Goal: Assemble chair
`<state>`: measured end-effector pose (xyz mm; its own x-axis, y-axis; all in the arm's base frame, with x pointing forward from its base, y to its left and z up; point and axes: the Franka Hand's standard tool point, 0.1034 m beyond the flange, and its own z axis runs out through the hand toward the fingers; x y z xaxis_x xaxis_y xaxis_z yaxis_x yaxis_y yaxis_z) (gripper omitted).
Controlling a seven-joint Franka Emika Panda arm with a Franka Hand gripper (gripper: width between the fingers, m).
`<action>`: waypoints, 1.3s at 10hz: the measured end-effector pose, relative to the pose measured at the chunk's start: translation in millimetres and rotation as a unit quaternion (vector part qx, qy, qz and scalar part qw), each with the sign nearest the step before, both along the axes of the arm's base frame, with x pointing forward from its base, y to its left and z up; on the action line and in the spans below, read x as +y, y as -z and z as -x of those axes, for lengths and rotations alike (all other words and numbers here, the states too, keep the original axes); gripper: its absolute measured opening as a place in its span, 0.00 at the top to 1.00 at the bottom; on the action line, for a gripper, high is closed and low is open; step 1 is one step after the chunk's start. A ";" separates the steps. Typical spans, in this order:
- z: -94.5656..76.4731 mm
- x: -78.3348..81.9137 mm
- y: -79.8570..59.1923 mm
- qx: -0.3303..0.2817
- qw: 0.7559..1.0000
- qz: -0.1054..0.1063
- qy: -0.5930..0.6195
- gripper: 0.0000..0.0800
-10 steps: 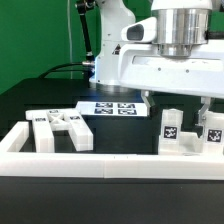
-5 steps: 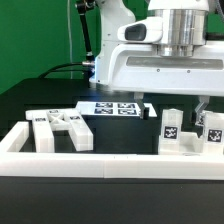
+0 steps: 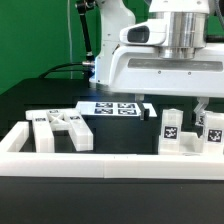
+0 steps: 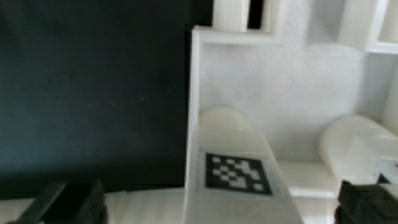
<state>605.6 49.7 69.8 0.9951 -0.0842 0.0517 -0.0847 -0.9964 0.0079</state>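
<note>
The pincer hangs fully open and grips nothing, above two upright tagged blocks at the exterior view's right. These chair parts stand on the black tabletop, just behind the near white rail. Further blocky pieces of the chair lie at the exterior view's left, and the marker board lies farther back between both groups.
</note>
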 end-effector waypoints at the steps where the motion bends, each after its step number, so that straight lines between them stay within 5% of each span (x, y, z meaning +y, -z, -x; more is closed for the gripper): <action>1: 4.5 -1.2 0.6 -0.001 1.000 0.000 0.001 0.19; 13: 26.0 -19.5 19.2 -0.002 1.000 -0.009 0.024 0.19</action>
<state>579.6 30.1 50.5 0.9897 -0.1331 0.0534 -0.1326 -0.9911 -0.0112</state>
